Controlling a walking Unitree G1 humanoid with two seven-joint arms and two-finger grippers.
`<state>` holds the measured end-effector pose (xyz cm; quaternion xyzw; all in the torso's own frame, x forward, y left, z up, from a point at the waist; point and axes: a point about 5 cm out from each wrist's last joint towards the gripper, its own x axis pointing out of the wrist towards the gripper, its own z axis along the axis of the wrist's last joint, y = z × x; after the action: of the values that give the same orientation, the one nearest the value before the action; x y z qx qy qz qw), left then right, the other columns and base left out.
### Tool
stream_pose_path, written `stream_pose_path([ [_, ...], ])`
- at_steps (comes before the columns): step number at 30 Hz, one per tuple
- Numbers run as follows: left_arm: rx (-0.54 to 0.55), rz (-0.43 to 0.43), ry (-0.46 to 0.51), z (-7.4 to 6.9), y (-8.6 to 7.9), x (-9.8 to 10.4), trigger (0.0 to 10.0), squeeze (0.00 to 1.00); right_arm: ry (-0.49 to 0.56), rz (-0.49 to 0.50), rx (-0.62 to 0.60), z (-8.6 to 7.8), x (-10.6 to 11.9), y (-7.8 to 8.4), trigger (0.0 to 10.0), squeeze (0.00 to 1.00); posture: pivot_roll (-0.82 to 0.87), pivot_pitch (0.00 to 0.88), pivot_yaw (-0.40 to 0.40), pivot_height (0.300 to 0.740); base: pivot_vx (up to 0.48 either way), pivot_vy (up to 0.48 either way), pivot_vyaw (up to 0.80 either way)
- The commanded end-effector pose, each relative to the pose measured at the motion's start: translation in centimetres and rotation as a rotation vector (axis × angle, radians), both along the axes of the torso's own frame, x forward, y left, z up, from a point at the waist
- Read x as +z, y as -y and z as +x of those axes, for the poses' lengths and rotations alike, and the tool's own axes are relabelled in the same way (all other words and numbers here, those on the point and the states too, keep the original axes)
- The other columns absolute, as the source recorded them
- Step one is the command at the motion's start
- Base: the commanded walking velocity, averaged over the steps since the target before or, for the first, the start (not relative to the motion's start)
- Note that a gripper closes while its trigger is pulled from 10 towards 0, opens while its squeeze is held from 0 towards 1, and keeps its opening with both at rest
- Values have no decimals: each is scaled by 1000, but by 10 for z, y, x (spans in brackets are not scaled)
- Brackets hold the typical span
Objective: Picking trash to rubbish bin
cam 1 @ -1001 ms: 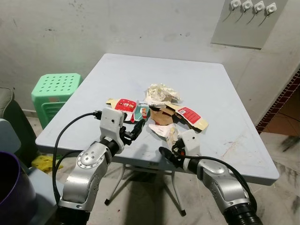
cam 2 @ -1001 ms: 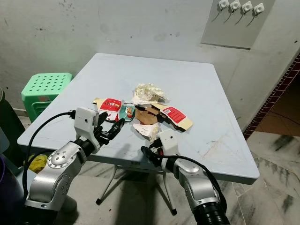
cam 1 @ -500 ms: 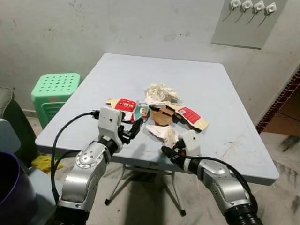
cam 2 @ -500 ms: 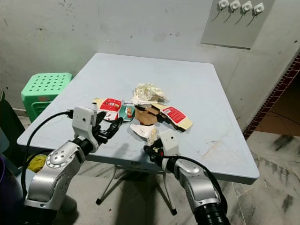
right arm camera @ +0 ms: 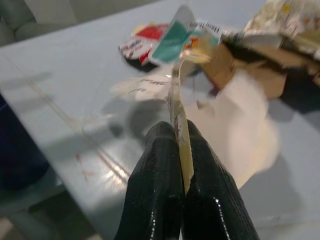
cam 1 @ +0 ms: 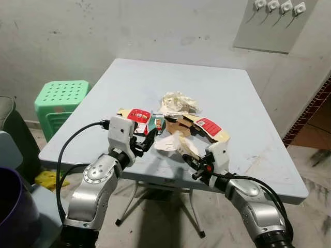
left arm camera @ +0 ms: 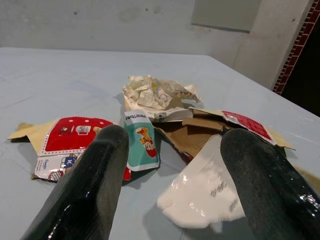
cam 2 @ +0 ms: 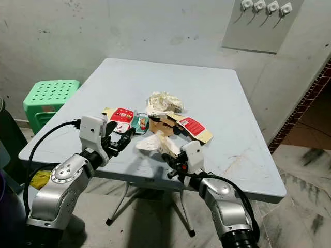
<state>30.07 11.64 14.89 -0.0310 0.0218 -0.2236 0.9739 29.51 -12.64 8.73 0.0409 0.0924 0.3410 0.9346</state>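
A heap of trash lies mid-table: a crumpled paper ball [cam 1: 177,102], a red and white carton piece [cam 1: 138,114], a small teal packet [left arm camera: 141,143], brown cardboard [cam 1: 178,126] and a flattened red-labelled carton [cam 1: 212,128]. My right gripper [cam 1: 189,160] is shut on a white plastic wrapper [cam 1: 170,142], holding it lifted off the table near the front edge; the wrapper's edge [right arm camera: 176,107] shows pinched between the fingers. My left gripper [cam 1: 143,143] is open, low over the table just in front of the red carton and teal packet, with nothing between its fingers [left arm camera: 95,185].
The grey-blue table [cam 1: 248,155] stands against a stained wall. A green plastic stool [cam 1: 59,101] is at its left. A dark purple bin rim [cam 1: 13,201] sits at my lower left, beside a yellow scrap [cam 1: 47,179] on the floor.
My right gripper has closed on the white wrapper and raised it off the table, moving slightly right. The left gripper has stayed almost in place.
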Motion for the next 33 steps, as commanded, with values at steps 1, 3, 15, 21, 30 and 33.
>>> stream_pose_path([
  [1, 9, 1, 4, 3, 0, 3, 10000, 0, 58, 25, -7, 1, 10, 5, 0, 0, 8, 0, -48, 740, 0, 0, 0],
  [3, 10, 2, 6, 4, 0, 3, 10000, 0, 70, 37, -11, 2, 12, 6, 0, 0, 7, 0, -48, 740, 0, 0, 0],
  [15, 30, -20, 37, 10, -5, 12, 10000, 0, 166, 74, -185, 16, 29, 27, 0, 0, 11, 0, -47, 740, 0, 0, 0],
  [21, 111, 22, 91, 19, -21, 16, 10000, 0, 271, 24, -379, 20, 39, 43, 10000, 0, 16, 0, -46, 740, 0, 0, 0],
  [30, 213, 26, 94, 21, -27, 1, 10000, 0, 347, 29, -593, 10, 44, 45, 10000, 0, 13, 0, -42, 740, 0, 0, 0],
  [33, 194, -33, 111, 19, -24, 1, 10000, 0, 358, 10, -649, 6, 44, 46, 10000, 0, 15, 0, -43, 740, 0, 0, 0],
])
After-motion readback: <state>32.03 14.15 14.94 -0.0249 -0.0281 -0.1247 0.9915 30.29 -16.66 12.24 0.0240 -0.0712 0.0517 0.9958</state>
